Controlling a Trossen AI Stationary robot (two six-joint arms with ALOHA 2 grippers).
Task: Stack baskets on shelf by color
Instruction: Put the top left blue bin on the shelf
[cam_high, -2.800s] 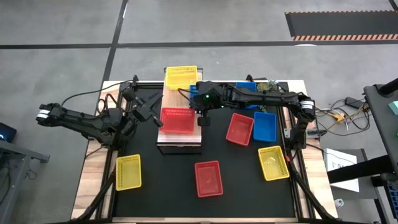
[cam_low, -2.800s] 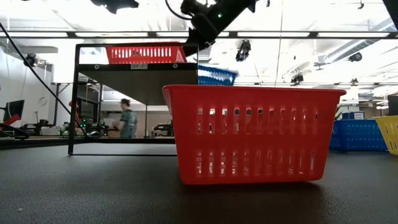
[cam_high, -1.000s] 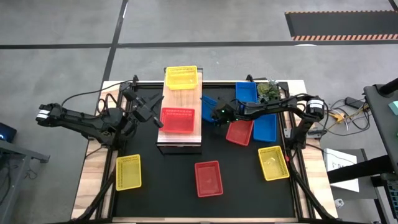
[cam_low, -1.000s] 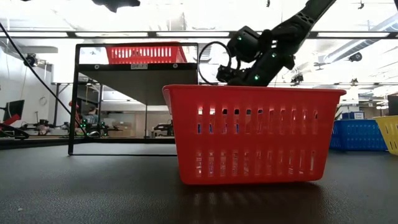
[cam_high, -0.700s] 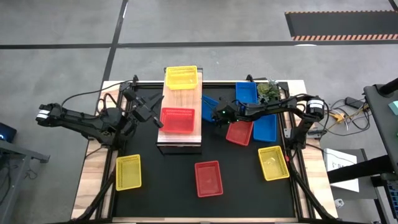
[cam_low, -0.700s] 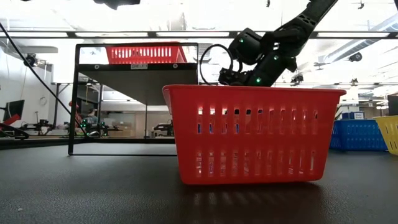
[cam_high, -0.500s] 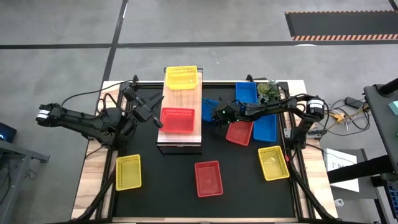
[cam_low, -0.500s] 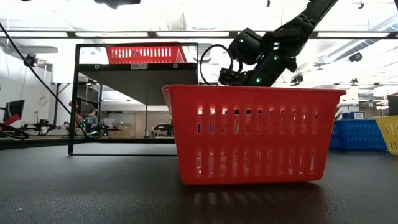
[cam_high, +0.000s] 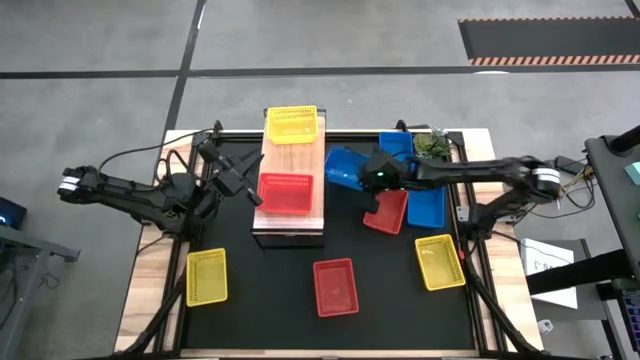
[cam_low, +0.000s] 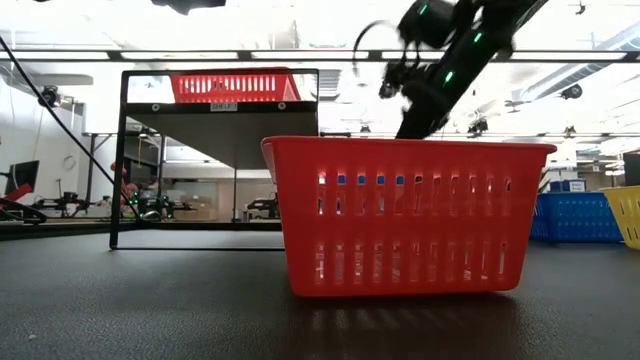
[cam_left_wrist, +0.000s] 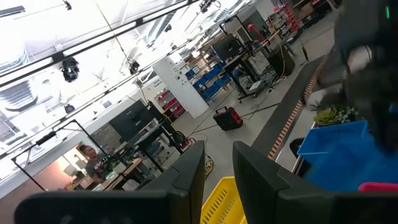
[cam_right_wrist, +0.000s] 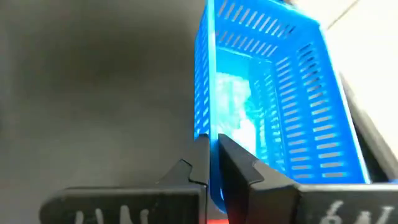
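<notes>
Right pincer (cam_right_wrist: 212, 163) is clamped shut on the thin wall of a blue plastic mesh basket (cam_high: 346, 168), one finger inside, one outside, almost no gap between them. From above, that basket hangs tilted just off the right edge of the long light-wood shelf with the dark metal frame (cam_high: 292, 222), lifted clear of the black tabletop (cam_high: 270, 290). The right arm reaches in from the right side to hold it.

Right beside the pincer, a red mesh basket (cam_high: 386, 211) sits on the tabletop, touching another blue basket (cam_high: 428, 205) on its right. A third blue one (cam_high: 396, 148) is near the back edge. On the shelf top there's a yellow mesh basket (cam_high: 291, 124) at the far end and a red one (cam_high: 286, 193) around the middle, apart from each other.

Farther out: a yellow basket (cam_high: 440, 261) front right, a red one (cam_high: 335, 286) front centre (it fills the low view), and another yellow (cam_high: 207, 276) front left.

Left pincer (cam_high: 244, 186) sits just off the shelf's left edge, fingers a bit apart with nothing between them in its own wrist view.
</notes>
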